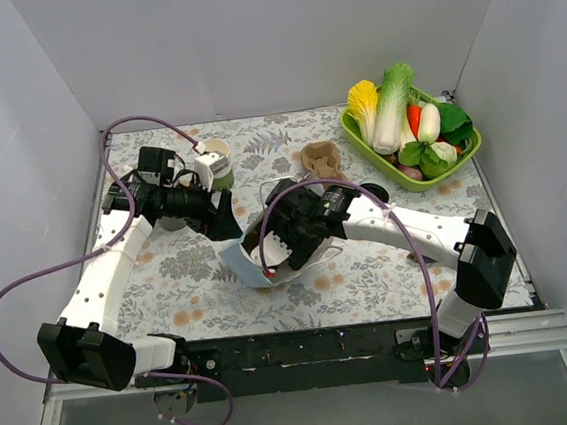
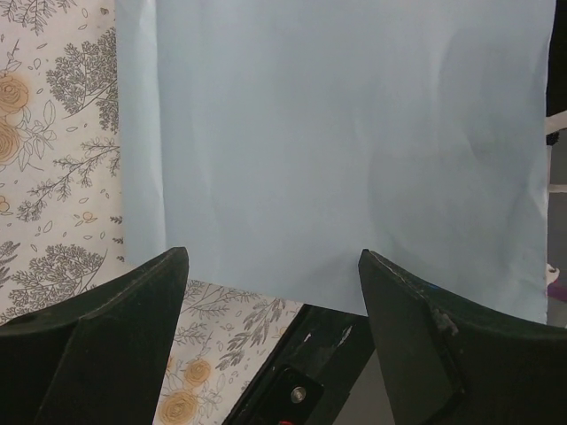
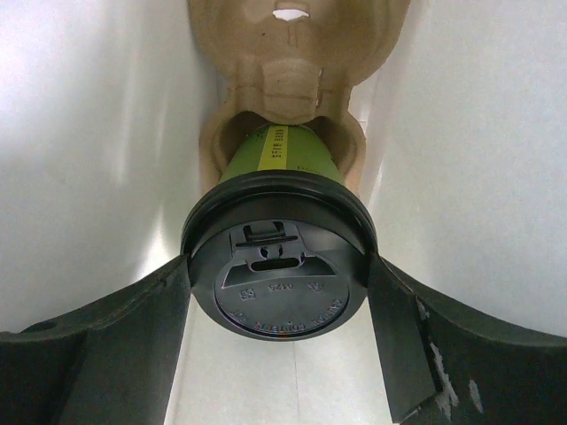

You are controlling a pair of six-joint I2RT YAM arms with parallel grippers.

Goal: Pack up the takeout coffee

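- You have one coffee cup (image 3: 279, 239), green-sided with a black lid. It is inside the pale bag (image 1: 252, 271), and its base sits in a pocket of a cardboard tray (image 3: 292, 53) deeper in that bag.
- Your right claw (image 3: 277, 270) is closed on that cup, with one finger against each side of the lid.
- Your left claw (image 2: 273, 257) is open, with nothing between its two fingers. The bag's outer side fills the view just beyond them.
- There is one bag. In the overhead view it sits near the middle of the bench (image 1: 389, 263), a little toward 6 o'clock.
- A second tray (image 1: 321, 159), also cardboard, rests on the bench at 1 o'clock from the bag, apart from it.
- One stack of cups (image 1: 218, 165), cream above and green below, stands at 11 o'clock from the bag. You cannot count the cups in it.
- One green basket (image 1: 413, 184) sits at 2 o'clock on the bench. It is heaped with vegetables (image 1: 394, 111) packed too closely to count.
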